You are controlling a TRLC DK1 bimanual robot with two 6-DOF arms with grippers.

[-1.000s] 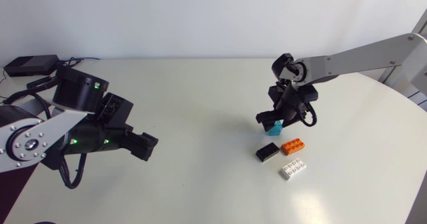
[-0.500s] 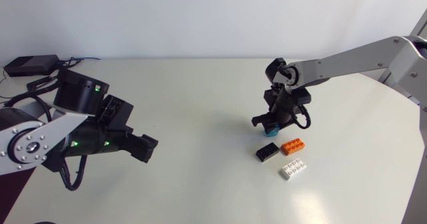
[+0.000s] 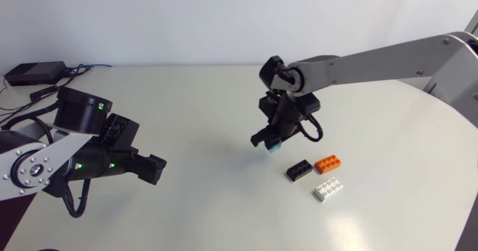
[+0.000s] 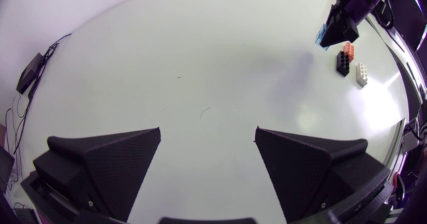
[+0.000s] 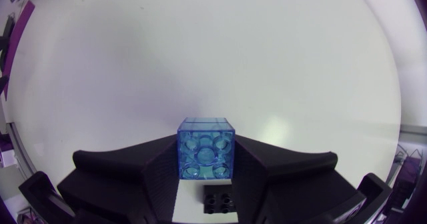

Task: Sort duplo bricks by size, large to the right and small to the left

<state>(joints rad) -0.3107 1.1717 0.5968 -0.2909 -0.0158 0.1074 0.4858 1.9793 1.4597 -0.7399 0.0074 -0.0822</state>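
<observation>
R gripper point(image 3: 270, 142) clamped on small blue 2x2 brick point(image 5: 205, 151), studs facing wrist cam, square so no long axis, over table point(image 3: 209, 116) middle. L gripper point(image 4: 208, 132) spread wide nr left edge.

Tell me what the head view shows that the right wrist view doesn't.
Of the two, only the head view shows the left gripper, the orange brick and the white brick. Only the right wrist view shows the studs of the blue brick and both fingers pressed on its sides. Both show the right gripper holding that brick over the table, and the black brick.
</observation>
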